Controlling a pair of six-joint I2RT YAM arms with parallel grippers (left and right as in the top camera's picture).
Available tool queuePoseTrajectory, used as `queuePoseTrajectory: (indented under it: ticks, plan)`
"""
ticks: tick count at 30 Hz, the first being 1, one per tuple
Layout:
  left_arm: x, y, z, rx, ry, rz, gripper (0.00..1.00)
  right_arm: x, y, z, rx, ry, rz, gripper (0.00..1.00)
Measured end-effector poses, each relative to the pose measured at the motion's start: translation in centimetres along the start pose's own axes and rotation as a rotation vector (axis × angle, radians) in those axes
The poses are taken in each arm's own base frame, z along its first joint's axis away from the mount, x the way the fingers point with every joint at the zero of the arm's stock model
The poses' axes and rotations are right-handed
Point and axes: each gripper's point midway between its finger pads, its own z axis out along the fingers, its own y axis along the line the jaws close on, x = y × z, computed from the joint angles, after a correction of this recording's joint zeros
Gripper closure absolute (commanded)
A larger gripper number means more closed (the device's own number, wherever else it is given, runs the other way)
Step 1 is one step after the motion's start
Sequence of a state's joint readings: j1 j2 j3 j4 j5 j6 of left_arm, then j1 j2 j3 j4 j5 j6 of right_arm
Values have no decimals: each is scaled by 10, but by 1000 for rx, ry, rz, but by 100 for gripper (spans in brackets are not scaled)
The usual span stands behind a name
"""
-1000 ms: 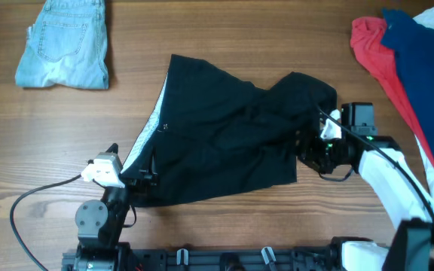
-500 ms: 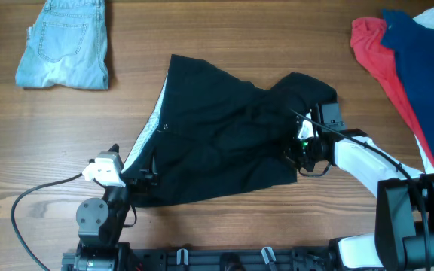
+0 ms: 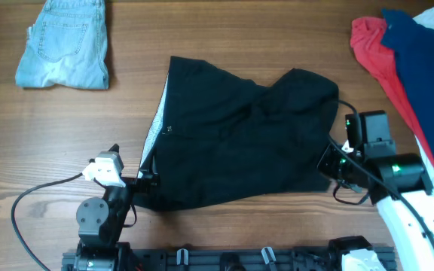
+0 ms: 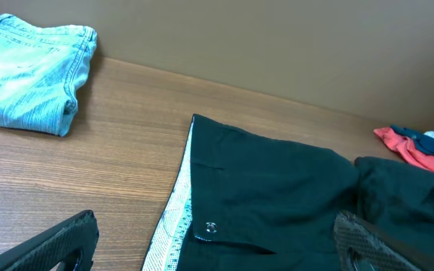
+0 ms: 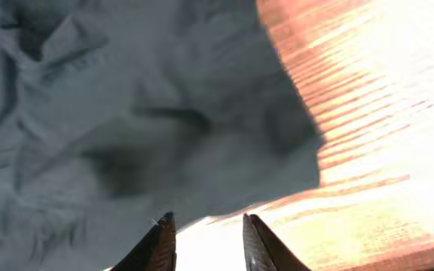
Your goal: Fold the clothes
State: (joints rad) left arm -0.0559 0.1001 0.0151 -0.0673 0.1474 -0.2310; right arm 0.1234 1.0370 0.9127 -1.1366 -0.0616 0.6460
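Large plain black fabric garment (image 3: pixel 232 143), lay rumpled mid-way across brown wooden table (image 3: pixel 66 135). Left gripper (image 3: pixel 145 181) at lower-left corner, spread wide, empty; right gripper (image 5: pixel 207 226) beside right hem, narrowly parted, empty. Probably needed: square pinch on hem edge before folding across.

Overhead straight down over the table (image 3: pixel 51 128); wrist views low and close; black garment (image 3: pixel 232 143) common to all.

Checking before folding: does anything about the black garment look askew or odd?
The plain black fabric shorts lie skewed on the wooden table, bunched into creases toward their upper right, and the left edge shows the white inner lining. No damage visible.
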Motion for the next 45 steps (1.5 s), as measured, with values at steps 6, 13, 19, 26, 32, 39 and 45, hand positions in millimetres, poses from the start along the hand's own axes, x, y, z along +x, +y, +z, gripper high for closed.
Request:
queuePoseTrajectory:
  ticks: [6, 13, 19, 26, 32, 39, 45]
  plan:
    - [-6, -2, 0, 8, -25, 4, 0, -21, -3, 43, 54, 24, 42, 16]
    - [0, -22, -1, 124, 20, -11, 0, -81, -20, 35, -81, -122, 115, 8]
    - [21, -28, 8, 88, 383, -95, 0, -88, 6, 29, -231, -129, 57, 7]
    - [-36, -77, 97, 289, 604, -4, 0, -78, 10, 29, -254, -88, 13, 8]
    - [23, -106, 174, 328, 762, 112, 0, -73, 9, 30, -253, -67, 7, 8]
    - [2, -96, 222, 234, 557, 215, 96, -68, 8, 31, -245, -48, -4, 8]
    - [32, -77, 252, 168, 540, 236, 96, -66, 7, 31, -241, -39, -4, 9]
